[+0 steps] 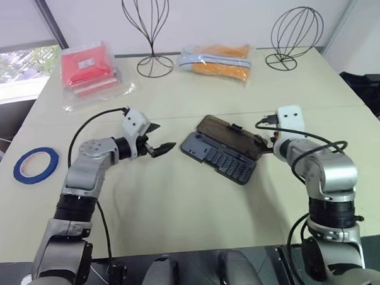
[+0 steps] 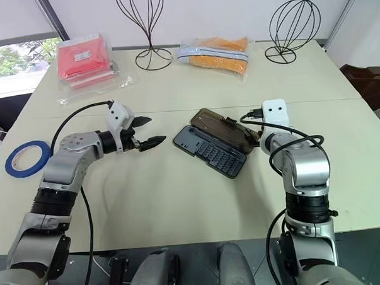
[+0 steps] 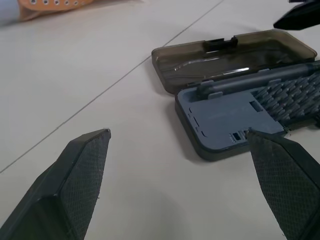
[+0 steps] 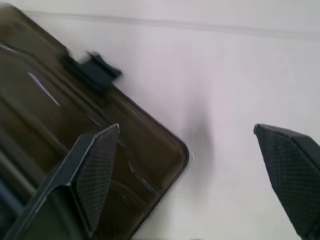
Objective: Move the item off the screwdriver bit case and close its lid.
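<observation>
Hovering my left gripper [image 1: 159, 137] just left of the screwdriver bit case [image 1: 222, 155], fingers spread wide, holding nothing. Tips aim at the case's left end, not touching it.

Case lies mid-table [image 1: 180, 200], set at a slant, open. Grey bit tray is on the side toward me. Smoky brown lid [image 1: 230, 133] is laid back flat on the far side, latch tab on its outer edge.

Right gripper [image 4: 187, 129] is at the case's right end, fingers also well apart, empty. One finger is over the lid's corner, the other over bare table; contact with the lid, cannot tell.

Blue tape roll [image 1: 35, 164] lies well apart, near the table's left edge. Red packet [image 1: 89, 70] and orange packet [image 1: 218, 60] lie along the far side, with two wire stands [image 1: 148, 31] near them.
</observation>
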Motion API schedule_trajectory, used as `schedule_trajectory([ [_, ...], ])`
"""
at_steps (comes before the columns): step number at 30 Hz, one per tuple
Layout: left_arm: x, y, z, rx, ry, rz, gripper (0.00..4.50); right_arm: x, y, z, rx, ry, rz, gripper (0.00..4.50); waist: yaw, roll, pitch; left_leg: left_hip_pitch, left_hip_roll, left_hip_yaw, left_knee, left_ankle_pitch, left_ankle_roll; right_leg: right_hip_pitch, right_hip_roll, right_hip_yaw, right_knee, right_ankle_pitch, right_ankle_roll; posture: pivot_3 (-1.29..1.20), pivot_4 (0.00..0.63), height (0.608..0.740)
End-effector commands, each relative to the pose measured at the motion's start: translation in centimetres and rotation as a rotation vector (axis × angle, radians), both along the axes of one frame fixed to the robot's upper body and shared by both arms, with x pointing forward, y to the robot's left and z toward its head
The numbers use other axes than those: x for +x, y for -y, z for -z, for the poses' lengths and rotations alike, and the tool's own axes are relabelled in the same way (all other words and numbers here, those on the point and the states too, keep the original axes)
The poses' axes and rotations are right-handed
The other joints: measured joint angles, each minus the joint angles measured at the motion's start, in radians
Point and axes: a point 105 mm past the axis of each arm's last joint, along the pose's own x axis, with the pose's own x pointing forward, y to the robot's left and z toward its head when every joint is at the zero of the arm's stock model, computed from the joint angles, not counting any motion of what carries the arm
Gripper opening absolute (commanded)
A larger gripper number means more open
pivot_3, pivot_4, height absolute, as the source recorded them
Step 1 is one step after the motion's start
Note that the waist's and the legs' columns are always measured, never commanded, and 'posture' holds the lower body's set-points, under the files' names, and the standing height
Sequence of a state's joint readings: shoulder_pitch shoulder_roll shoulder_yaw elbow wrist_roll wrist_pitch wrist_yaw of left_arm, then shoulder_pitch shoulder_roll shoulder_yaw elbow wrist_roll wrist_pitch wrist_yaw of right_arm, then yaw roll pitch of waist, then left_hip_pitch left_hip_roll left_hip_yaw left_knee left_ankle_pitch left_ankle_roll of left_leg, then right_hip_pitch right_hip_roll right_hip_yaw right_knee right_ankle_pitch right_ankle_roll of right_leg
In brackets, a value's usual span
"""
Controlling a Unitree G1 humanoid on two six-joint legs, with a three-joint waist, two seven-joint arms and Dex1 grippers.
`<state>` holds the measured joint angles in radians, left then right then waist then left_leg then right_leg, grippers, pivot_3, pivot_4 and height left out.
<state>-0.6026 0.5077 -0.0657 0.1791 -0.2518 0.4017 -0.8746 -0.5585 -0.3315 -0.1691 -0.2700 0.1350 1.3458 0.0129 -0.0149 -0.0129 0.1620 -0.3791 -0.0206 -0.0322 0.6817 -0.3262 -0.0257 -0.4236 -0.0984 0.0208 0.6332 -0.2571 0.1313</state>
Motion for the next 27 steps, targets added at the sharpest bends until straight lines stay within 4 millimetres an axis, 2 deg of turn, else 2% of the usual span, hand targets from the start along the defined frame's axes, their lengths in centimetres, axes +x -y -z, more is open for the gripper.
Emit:
schedule_trajectory([
  [1, 0.0, 0.4, -1.2, -0.002, 0.053, 0.019, 4.5, -0.4, 0.2, -0.1, 0.042, -0.031, 0.065, 4.48, -0.001, 0.0, 0.0, -0.001, 0.0, 0.0, 0.0, 0.0, 0.0, -0.001, 0.0, 0.0, 0.0, 0.0, 0.0, 0.0, 0.15, 0.74],
  [9, 0.1, 0.0, -1.5, -0.001, 0.06, -0.001, 4.5, -1.2, 0.2, 1.7, 0.156, -0.142, 0.168, 4.48, -0.003, 0.001, 0.0, -0.001, 0.0, 0.0, 0.0, 0.0, 0.0, -0.001, 0.0, 0.0, 0.001, 0.0, 0.0, 0.0, 0.15, 0.74],
  [12, 0.1, -0.2, -2.2, -0.021, 0.064, 0.007, 4.5, -1.5, 0.2, 2.4, 0.181, -0.175, 0.195, 3.69, -0.004, 0.001, 0.0, -0.001, 0.0, 0.0, 0.0, 0.0, 0.0, -0.001, 0.0, 0.0, 0.001, 0.0, 0.0, 0.0, 0.15, 0.74],
  [19, -0.4, -0.6, -2.9, -0.025, 0.073, 0.036, 4.5, -1.8, -0.1, 2.9, 0.197, -0.203, 0.198, 0.11, 0.003, 0.001, -0.001, -0.001, -0.001, 0.0, 0.0, 0.0, 0.0, -0.001, 0.0, 0.0, 0.001, 0.0, 0.0, 0.0, 0.15, 0.74],
  [27, -0.2, -0.7, -3.6, -0.033, 0.098, 0.023, 4.5, -1.6, -0.8, 3.0, 0.205, -0.218, 0.156, 0.05, -0.003, 0.001, -0.001, -0.001, -0.001, 0.0, 0.0, 0.0, 0.0, 0.0, 0.0, -0.001, 0.001, 0.0, 0.0, 0.0, 0.15, 0.74],
])
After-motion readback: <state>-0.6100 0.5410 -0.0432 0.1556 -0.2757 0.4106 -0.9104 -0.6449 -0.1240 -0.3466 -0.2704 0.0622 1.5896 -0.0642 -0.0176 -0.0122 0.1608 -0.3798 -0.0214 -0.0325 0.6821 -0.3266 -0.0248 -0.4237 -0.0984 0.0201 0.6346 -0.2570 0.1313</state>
